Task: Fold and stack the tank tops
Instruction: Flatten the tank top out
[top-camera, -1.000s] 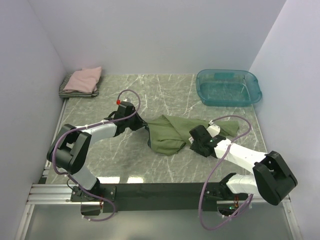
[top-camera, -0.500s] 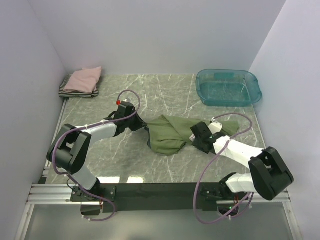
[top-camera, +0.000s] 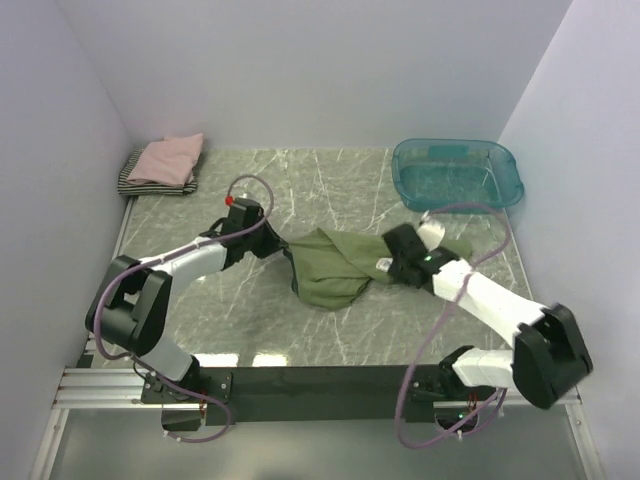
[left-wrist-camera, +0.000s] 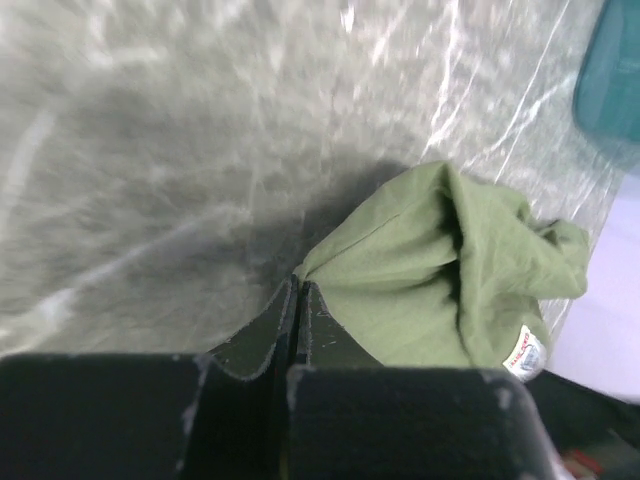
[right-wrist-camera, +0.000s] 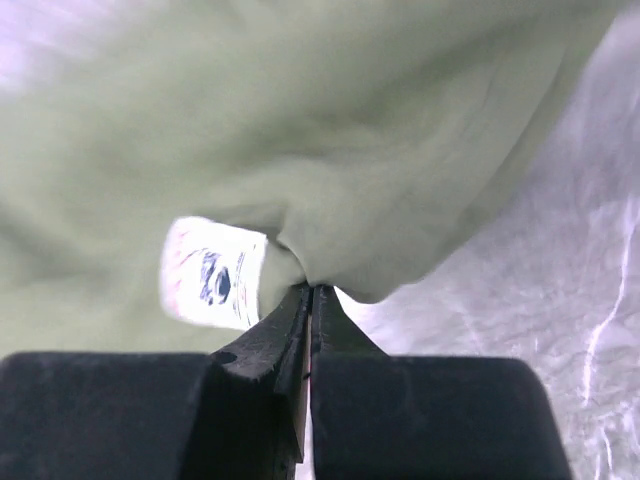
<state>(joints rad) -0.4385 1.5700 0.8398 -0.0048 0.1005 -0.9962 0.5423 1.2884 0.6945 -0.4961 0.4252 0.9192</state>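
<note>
Left pincer (left-wrist-camera: 297, 285): jaws pressed together, nipping a corner of the olive-green tank top (left-wrist-camera: 420, 270). From that corner the cloth spreads ahead of the pincer and off to its right. It is bunched and creased, and lies on the marbled surface (left-wrist-camera: 180, 150).

Right pincer (right-wrist-camera: 311, 290): we find it clamped likewise, no gap between the jaws, with a fold of the same green cloth caught at its tips. A white label (right-wrist-camera: 213, 272) sits just left of those tips, touching the pinched fold.

From above, we see the two pincers at opposite ends of the garment, the left one at its left edge and the right one at its right. The top lies crumpled between them.

Farther out, well away from the left pincer toward the far left corner, we note a folded pink tank top (top-camera: 170, 158) resting on a folded black-white striped tank top (top-camera: 150, 186). Well beyond the right pincer a teal tub (top-camera: 457, 172) sits on the surface, apart from the green cloth.
</note>
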